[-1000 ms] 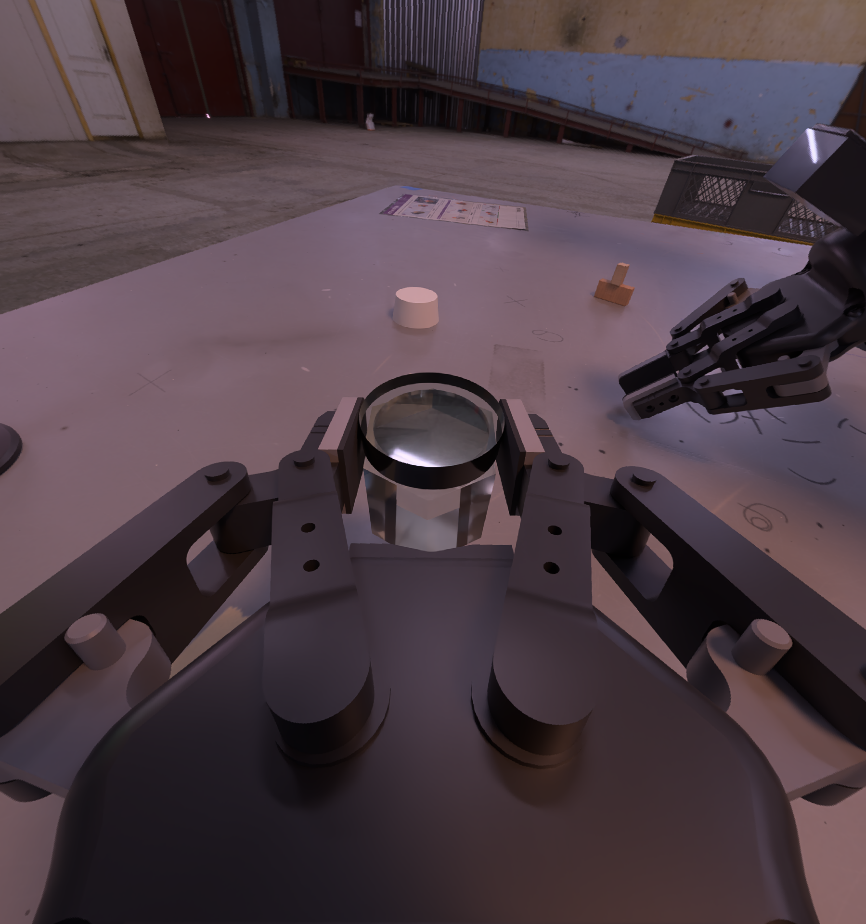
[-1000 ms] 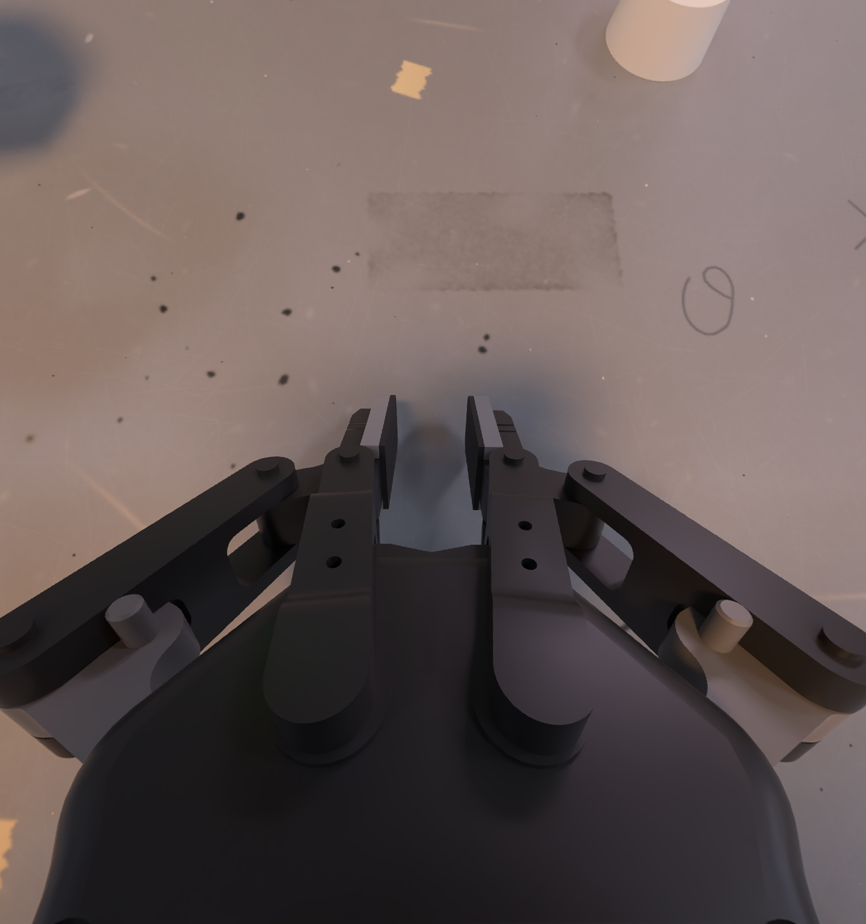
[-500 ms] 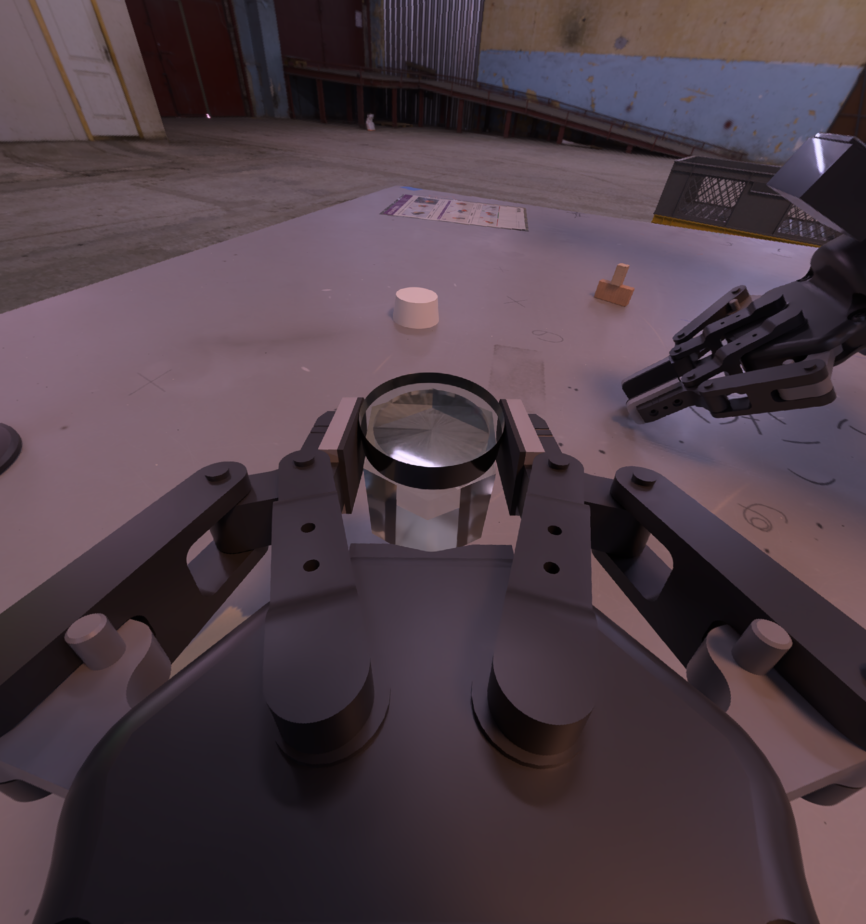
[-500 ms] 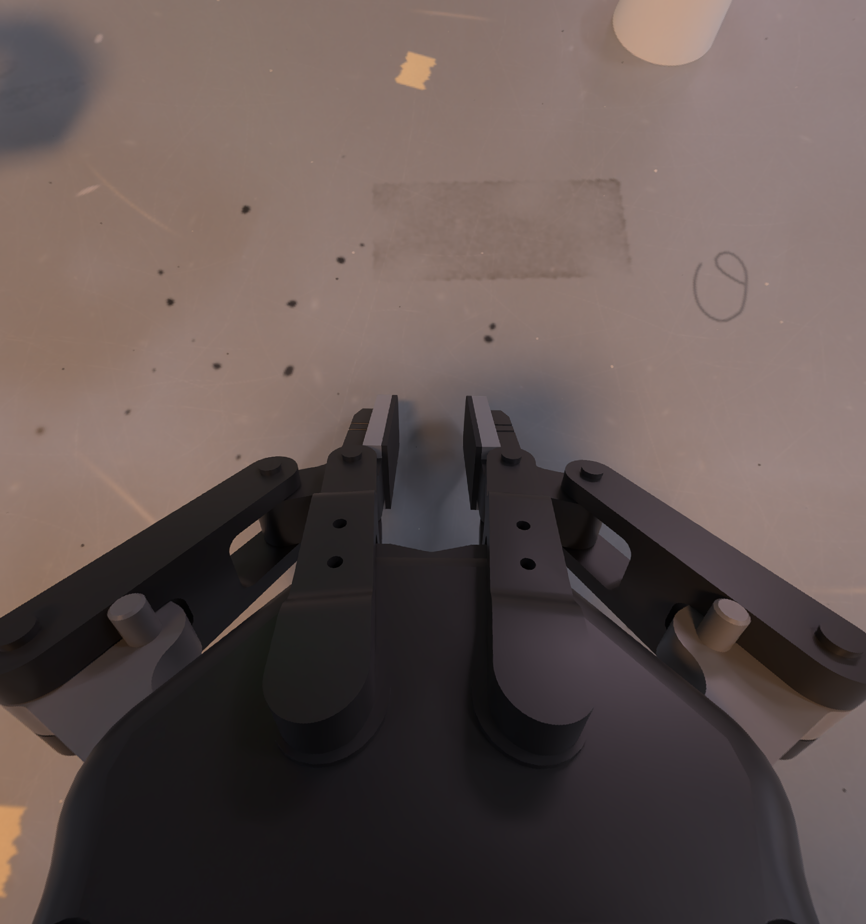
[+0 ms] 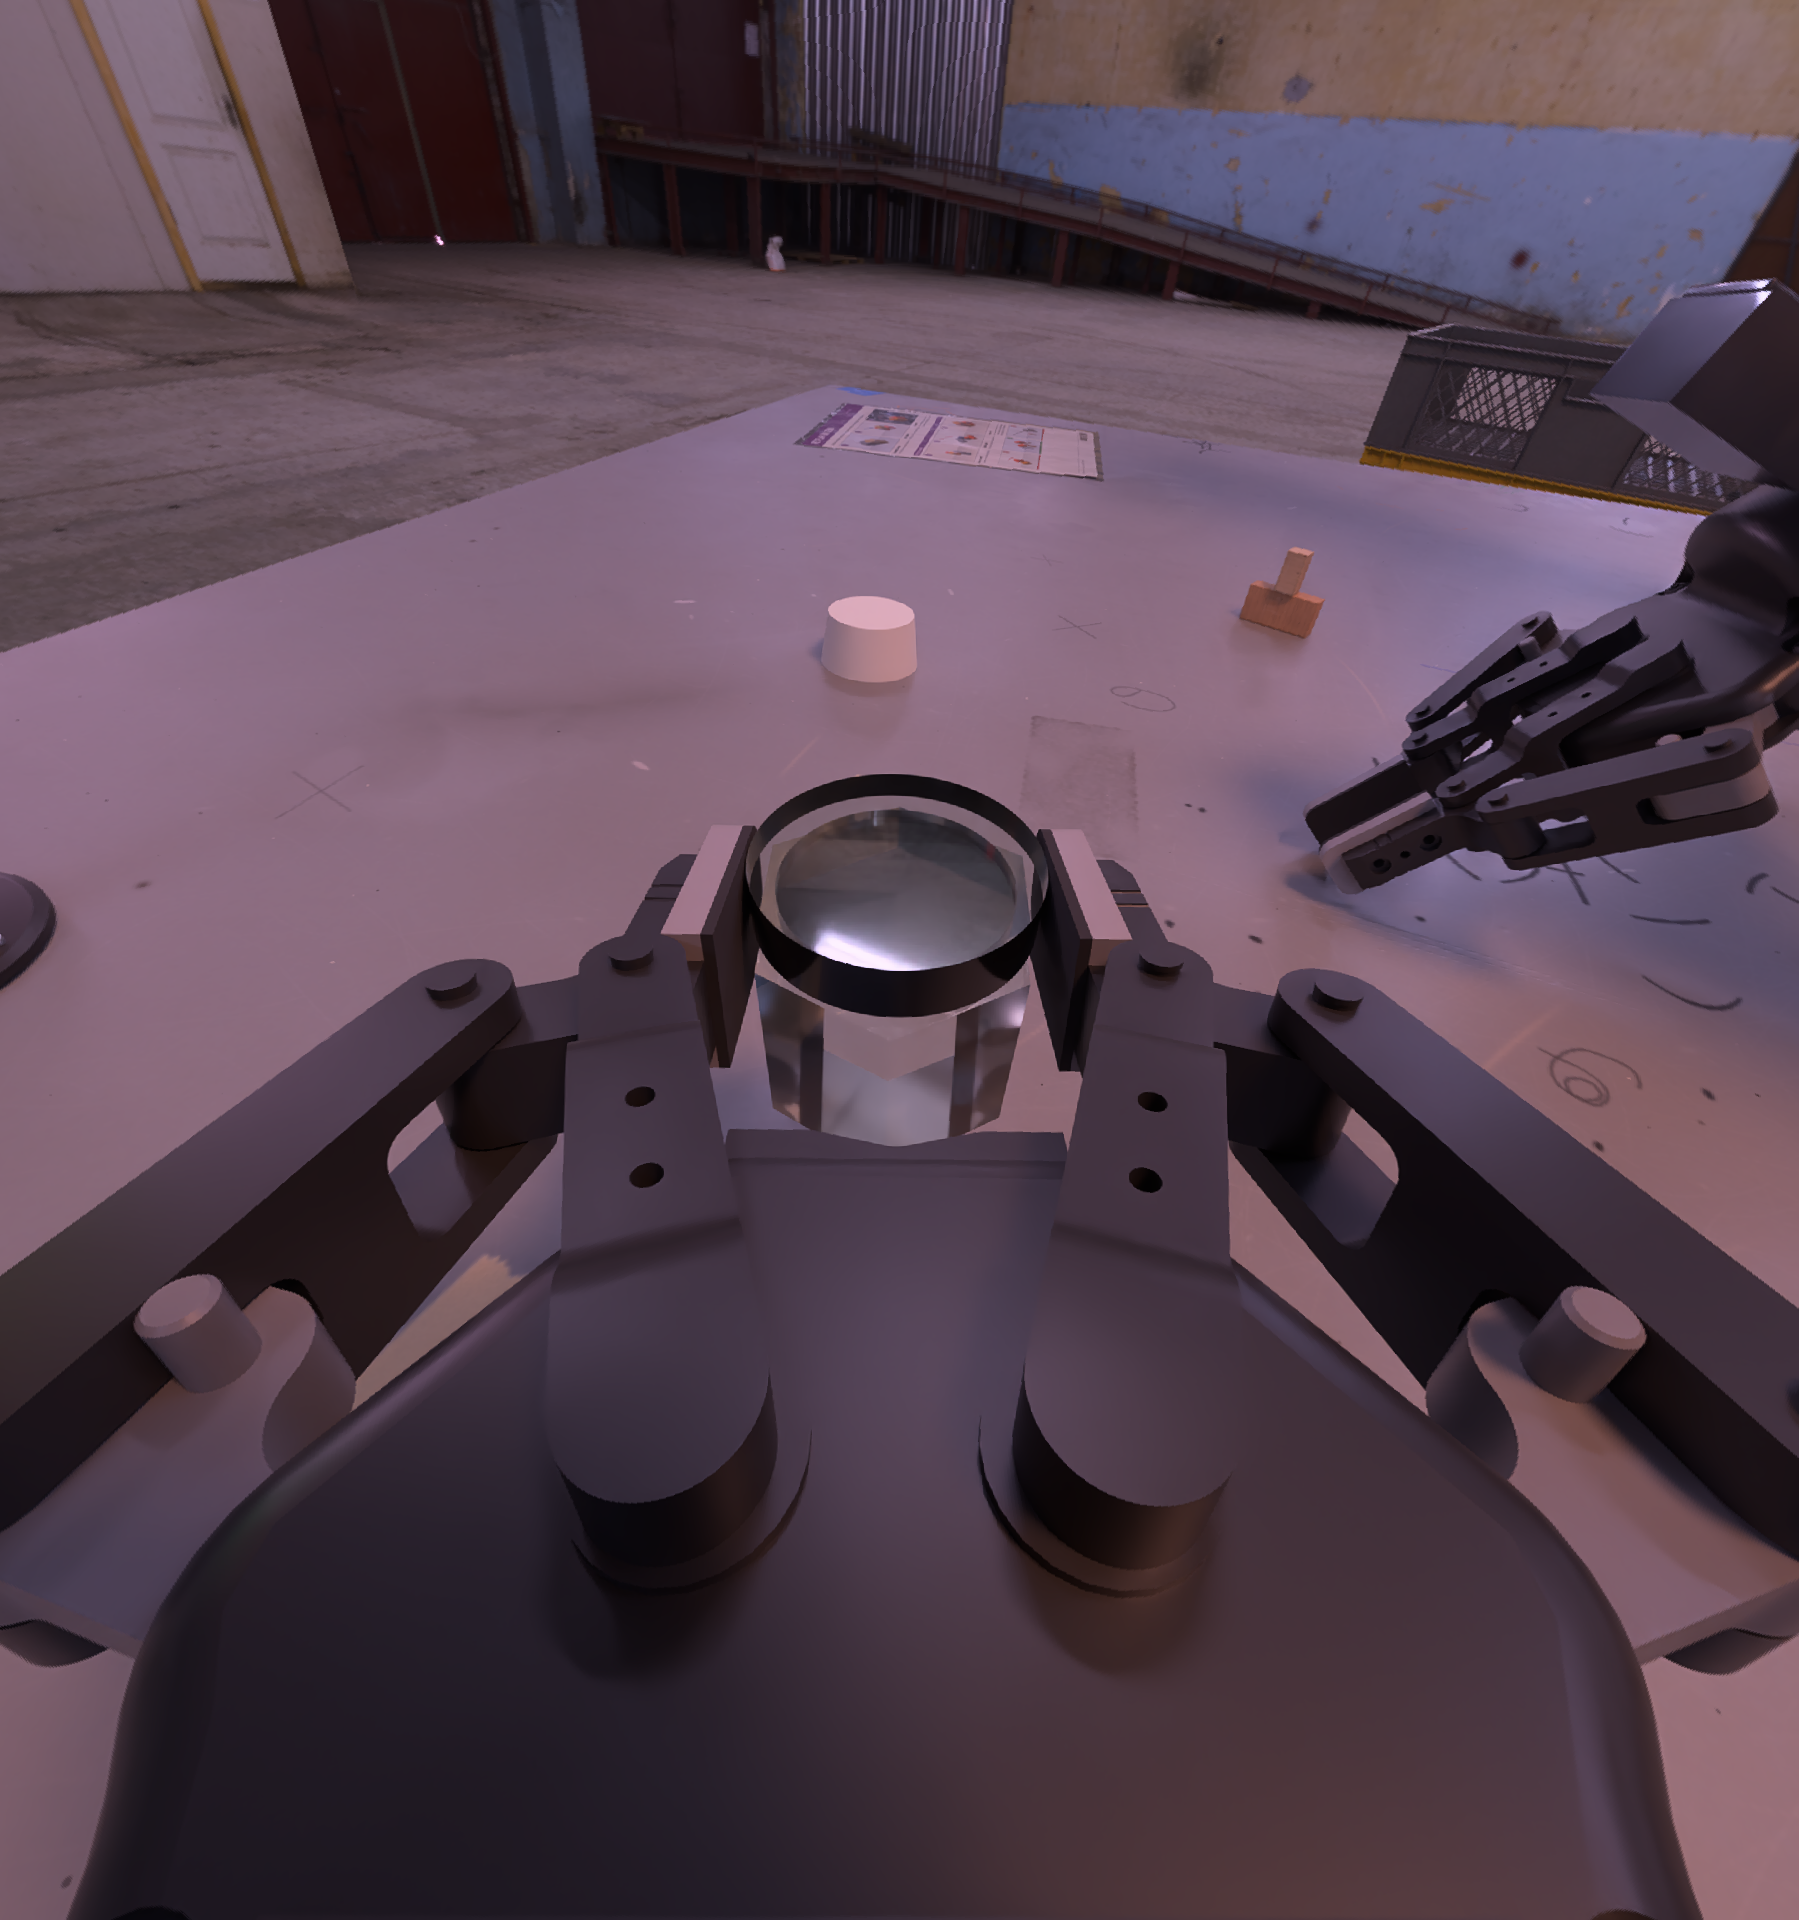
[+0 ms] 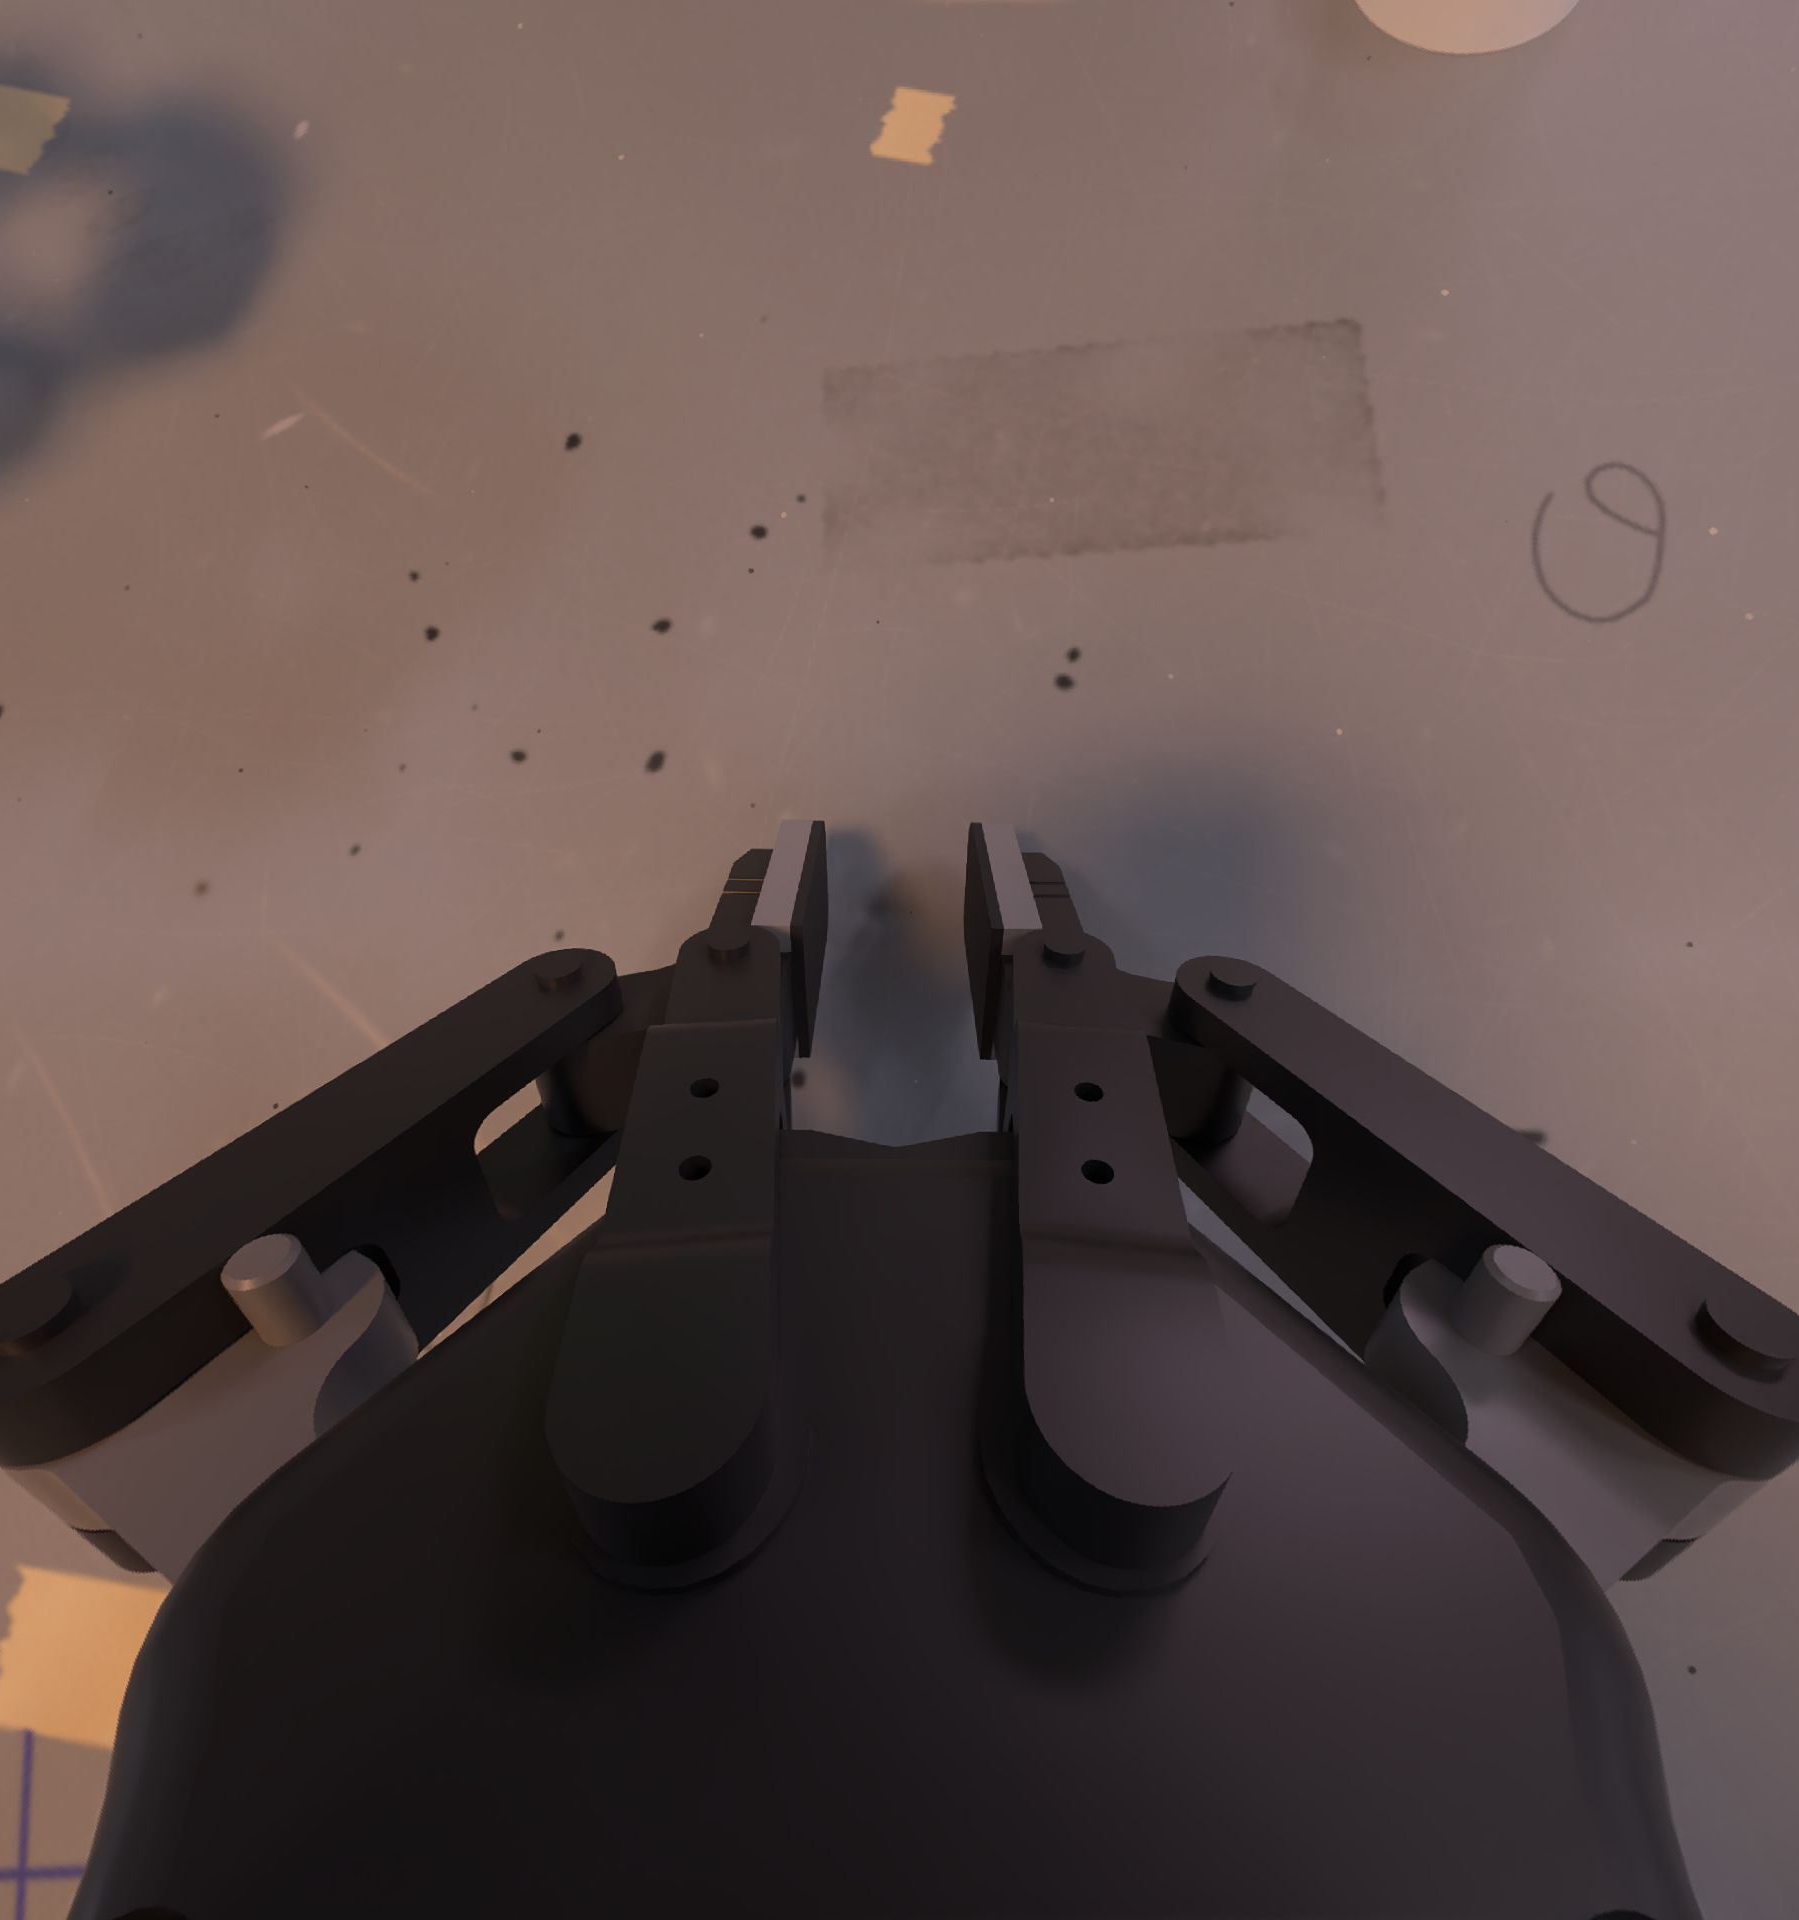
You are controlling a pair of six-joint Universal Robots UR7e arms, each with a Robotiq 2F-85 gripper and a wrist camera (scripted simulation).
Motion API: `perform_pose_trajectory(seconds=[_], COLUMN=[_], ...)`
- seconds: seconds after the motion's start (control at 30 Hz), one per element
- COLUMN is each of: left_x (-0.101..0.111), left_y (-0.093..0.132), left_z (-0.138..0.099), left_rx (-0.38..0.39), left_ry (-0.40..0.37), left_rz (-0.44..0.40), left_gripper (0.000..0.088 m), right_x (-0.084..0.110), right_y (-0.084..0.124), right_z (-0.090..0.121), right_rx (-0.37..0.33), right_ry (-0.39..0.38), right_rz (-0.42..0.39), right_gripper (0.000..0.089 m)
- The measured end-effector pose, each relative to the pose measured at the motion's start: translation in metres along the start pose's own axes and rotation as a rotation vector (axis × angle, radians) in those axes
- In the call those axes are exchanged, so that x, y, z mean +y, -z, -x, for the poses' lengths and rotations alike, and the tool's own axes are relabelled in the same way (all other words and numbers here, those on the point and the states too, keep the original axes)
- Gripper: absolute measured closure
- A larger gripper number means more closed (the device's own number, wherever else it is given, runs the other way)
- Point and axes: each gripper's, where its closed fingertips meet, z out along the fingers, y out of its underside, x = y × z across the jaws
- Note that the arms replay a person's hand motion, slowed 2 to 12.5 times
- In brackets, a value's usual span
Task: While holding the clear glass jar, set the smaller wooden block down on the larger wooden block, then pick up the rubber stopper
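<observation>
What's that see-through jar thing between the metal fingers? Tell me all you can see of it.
The clear glass jar is a short jar with flat facets on its sides and a dark round rim on top. It stands upright and looks empty. The left end effector pinches it just below the rim, one pale pad on each side.

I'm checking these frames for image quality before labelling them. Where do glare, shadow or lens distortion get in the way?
Left wrist view: a bright streak of glare lies across the clear glass jar, and wide-angle stretch swells the left gripper. Right wrist view: a soft dark shadow falls on the table under the right gripper, another blurred shadow sits at upper left, and the rubber stopper is cropped.
</observation>
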Motion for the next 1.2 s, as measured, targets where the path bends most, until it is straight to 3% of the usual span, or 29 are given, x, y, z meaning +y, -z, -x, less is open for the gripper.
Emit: perform_pose_trajectory(seconds=[0.43,1.2], left_x=[0.001,-0.002], left_y=[0.001,0.003], left_z=[0.002,0.005], left_rx=[-0.007,-0.017], left_ry=[-0.001,0.006], left_rz=[0.005,-0.008], left_gripper=[0.0419,0.0419], right_x=[0.003,0.015], right_y=[0.003,0.013], right_z=[0.008,0.022], right_rx=[-0.034,-0.065], right_ry=[-0.012,0.026], right_rz=[0.008,0.059], right_gripper=[0.0586,0.0589])
